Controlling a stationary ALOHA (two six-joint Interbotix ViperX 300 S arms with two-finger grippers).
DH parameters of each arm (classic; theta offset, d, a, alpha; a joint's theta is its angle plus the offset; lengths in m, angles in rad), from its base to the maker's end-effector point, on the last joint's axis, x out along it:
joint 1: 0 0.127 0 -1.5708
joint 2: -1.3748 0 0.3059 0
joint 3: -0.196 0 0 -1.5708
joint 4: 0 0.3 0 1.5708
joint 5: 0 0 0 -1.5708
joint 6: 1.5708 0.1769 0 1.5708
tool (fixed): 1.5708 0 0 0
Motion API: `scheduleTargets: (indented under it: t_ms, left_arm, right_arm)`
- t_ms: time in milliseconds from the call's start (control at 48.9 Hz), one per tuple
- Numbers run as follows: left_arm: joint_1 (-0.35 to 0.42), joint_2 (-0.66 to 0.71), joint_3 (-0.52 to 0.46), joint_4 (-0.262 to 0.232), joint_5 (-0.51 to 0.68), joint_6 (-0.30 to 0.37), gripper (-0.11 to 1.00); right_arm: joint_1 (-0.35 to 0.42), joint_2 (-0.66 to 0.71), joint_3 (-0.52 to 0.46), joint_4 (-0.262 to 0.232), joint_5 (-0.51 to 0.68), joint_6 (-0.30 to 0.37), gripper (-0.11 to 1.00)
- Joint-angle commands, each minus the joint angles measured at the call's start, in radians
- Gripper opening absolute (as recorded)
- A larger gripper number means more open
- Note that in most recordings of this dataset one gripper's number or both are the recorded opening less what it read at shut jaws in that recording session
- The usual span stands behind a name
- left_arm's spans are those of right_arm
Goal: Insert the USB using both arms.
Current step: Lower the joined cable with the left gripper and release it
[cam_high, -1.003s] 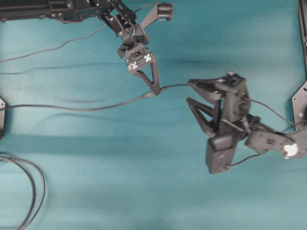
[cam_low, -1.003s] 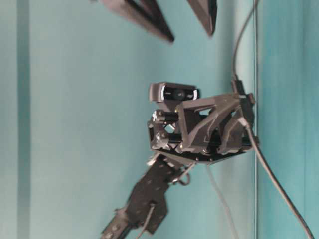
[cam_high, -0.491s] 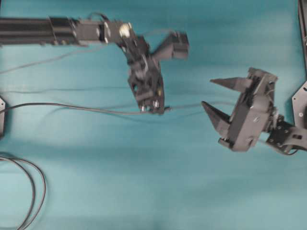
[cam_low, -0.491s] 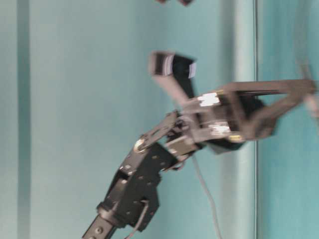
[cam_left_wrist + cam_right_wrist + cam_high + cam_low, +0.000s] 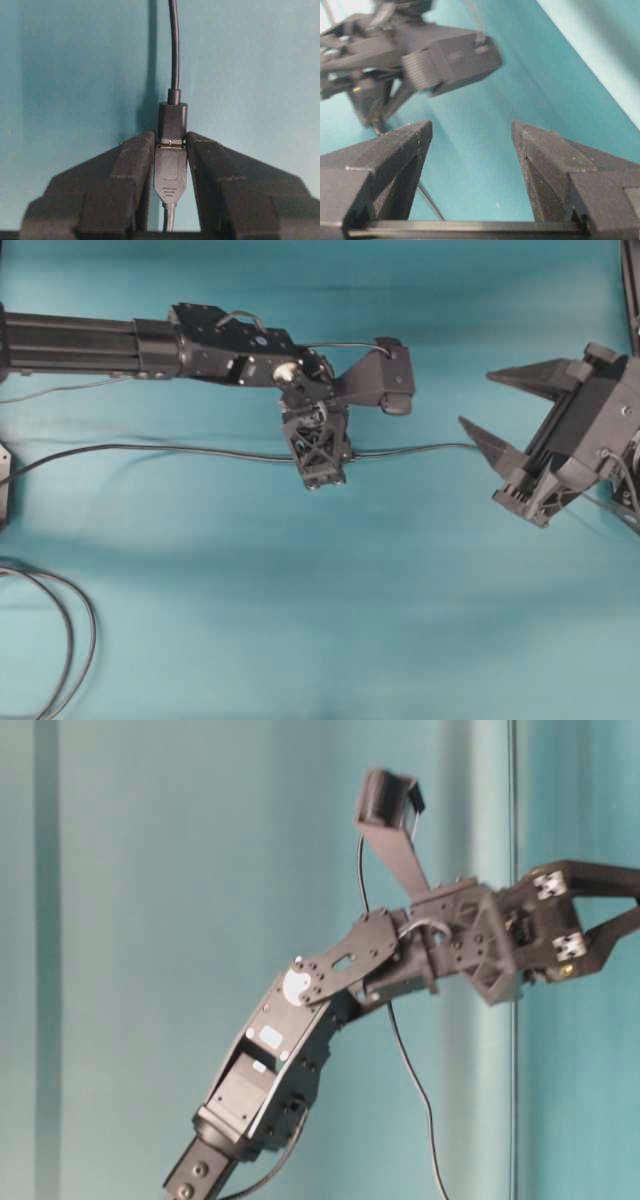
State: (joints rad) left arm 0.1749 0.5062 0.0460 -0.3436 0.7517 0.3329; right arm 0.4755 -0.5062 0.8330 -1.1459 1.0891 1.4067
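Left black skeletal arm's gripper (image 5: pixel 322 478) rolled over since earlier frame, clamped on black USB connector pair (image 5: pixel 171 150) (looks already mated) above middle of teal table (image 5: pixel 300 620). Right gripper (image 5: pixel 478 403) pulled back toward right edge, fingers wide apart, empty, probably clearing space.

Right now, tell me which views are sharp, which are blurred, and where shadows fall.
Left wrist view: sharp; the black USB connector sits crisp in the left gripper, casting a dark shadow on the teal cloth. Right wrist view: open right gripper in focus, the arm behind soft. Overhead: fairly sharp, soft shadow bands. Table-level: slightly soft, no glare.
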Motion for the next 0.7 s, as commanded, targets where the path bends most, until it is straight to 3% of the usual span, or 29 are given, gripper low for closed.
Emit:
scheduleTargets:
  t_ms: [0,594,676]
  left_arm:
    - [-0.018,-0.006,-0.044,0.046,-0.015,-0.034,0.21]
    - [-0.063,-0.011,-0.066,0.060,0.023,-0.040,0.20]
    - [-0.064,-0.014,-0.066,0.060,0.038,-0.040,0.31]
  right_arm:
    - [0.003,-0.008,-0.006,0.006,0.005,0.005,0.73]
    - [0.003,-0.051,0.015,0.035,0.003,0.006,0.73]
    - [0.003,-0.066,0.021,0.035,0.003,0.006,0.73]
